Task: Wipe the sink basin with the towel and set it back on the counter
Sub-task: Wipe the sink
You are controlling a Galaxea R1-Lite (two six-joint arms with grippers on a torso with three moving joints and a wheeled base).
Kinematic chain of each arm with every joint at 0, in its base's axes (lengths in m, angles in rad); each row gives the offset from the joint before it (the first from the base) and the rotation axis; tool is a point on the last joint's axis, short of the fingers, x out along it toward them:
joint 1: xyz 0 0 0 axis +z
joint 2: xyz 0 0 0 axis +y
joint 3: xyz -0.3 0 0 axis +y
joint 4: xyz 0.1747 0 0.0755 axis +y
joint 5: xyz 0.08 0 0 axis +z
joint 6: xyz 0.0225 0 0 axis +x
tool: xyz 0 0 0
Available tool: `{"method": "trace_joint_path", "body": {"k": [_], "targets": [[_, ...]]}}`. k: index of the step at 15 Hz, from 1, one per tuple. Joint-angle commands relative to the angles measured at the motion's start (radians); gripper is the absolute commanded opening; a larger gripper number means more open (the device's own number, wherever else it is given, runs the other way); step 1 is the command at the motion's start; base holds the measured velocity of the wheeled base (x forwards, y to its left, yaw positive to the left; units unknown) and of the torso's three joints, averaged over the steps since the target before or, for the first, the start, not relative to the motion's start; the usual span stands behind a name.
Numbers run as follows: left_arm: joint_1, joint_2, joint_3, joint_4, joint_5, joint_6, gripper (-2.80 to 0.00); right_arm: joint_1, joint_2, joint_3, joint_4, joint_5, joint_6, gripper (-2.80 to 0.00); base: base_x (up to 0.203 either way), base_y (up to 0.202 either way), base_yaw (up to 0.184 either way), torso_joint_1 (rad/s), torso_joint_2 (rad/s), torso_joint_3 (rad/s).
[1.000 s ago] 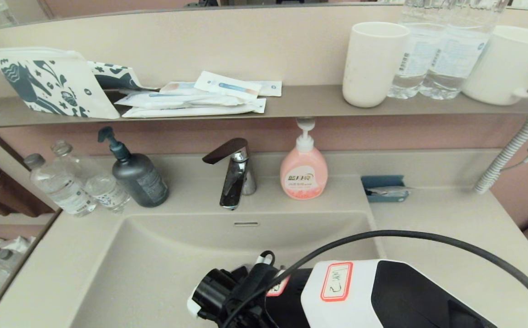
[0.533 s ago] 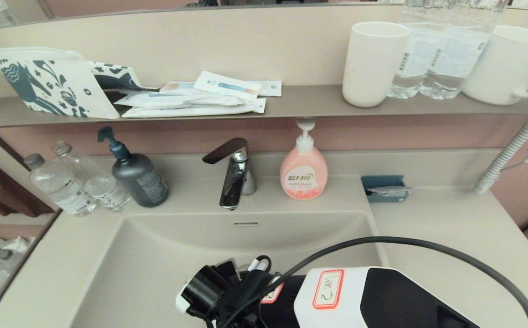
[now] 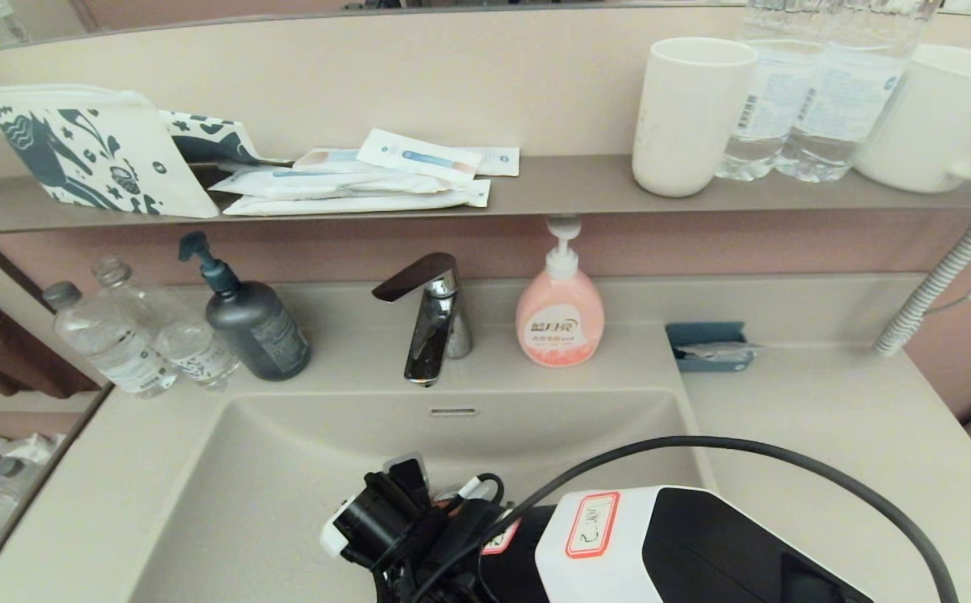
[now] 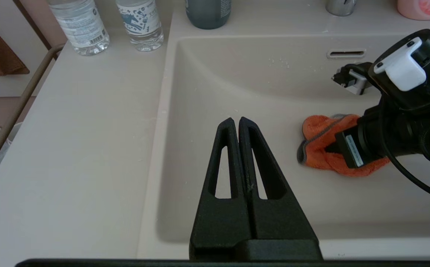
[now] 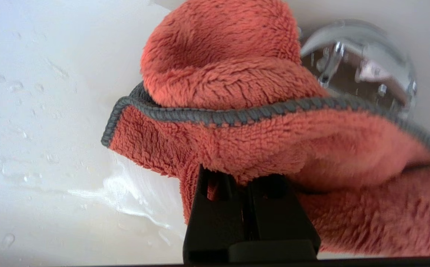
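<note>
Right gripper (image 5: 250, 178) is clamping the fuzzy orange-coral microfibre towel (image 5: 237, 111) with dark grey edging, pressing it onto the wet floor of the beige rectangular sink basin (image 4: 237, 85), just beside the round chrome drain plug (image 5: 363, 70). Left gripper (image 4: 239, 122), fingers closed together, is hovering over the basin's near-left rim.

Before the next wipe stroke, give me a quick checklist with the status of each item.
1. Right gripper shut on the towel: ok.
2. Towel down on the sink basin floor: ok.
3. Drain plug beside the towel, partly covered; risk of snagging: cannot tell.
4. Left gripper shut, parked over the basin's near edge, apart from the towel: ok.
5. Faucet well behind the working arm: ok.
6. Bare counter on the right for putting the towel back: ok.
</note>
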Motion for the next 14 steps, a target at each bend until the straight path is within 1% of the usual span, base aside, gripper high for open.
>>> {"method": "trace_joint_path", "body": {"k": [1,5,8,11,14], "targets": [[0.000,0.001,0.000,0.000,0.000,0.000,-2.80,-0.007,-0.026,-0.001,-0.026,-0.009,-0.021,-2.80,0.000,0.000,0.000,0.000,0.00,0.000],[0.000,0.001,-0.001,0.000,0.000,0.000,-2.80,-0.021,-0.046,-0.001,-0.038,-0.048,-0.030,-2.80,0.000,0.000,0.000,0.000,0.00,0.000],[0.000,0.001,0.000,0.000,0.000,0.000,-2.80,-0.026,-0.094,0.000,-0.043,-0.039,-0.027,-2.80,0.000,0.000,0.000,0.000,0.00,0.000],[0.000,0.001,0.000,0.000,0.000,0.000,-2.80,0.009,-0.104,0.004,0.027,-0.029,-0.027,-2.80,0.000,0.000,0.000,0.000,0.00,0.000],[0.000,0.001,0.000,0.000,0.000,0.000,-2.80,0.022,-0.116,0.005,0.021,-0.032,-0.025,-2.80,0.000,0.000,0.000,0.000,0.00,0.000]]}}
